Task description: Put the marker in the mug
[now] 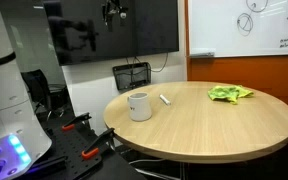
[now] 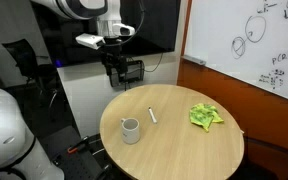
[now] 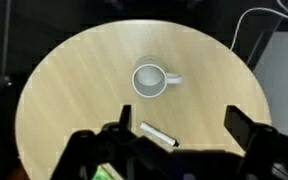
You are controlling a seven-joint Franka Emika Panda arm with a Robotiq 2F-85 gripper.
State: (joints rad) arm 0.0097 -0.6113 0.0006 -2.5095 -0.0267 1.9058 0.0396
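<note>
A white marker (image 1: 165, 99) lies flat on the round wooden table (image 1: 234, 125), just beside a white mug (image 1: 138, 105). Both also show in an exterior view, the marker (image 2: 153, 115) and the mug (image 2: 130, 130), and in the wrist view, the marker (image 3: 158, 135) below the mug (image 3: 150, 80). My gripper (image 2: 112, 68) hangs high above the table, well clear of both. In the wrist view its fingers (image 3: 174, 122) are spread wide and hold nothing.
A crumpled green cloth (image 1: 229, 93) lies on the table away from the mug, also seen in an exterior view (image 2: 204, 116). A black wire basket (image 1: 132, 76) stands behind the table. A whiteboard (image 2: 254, 45) covers the wall. Clamps (image 1: 94, 145) lie on the low bench.
</note>
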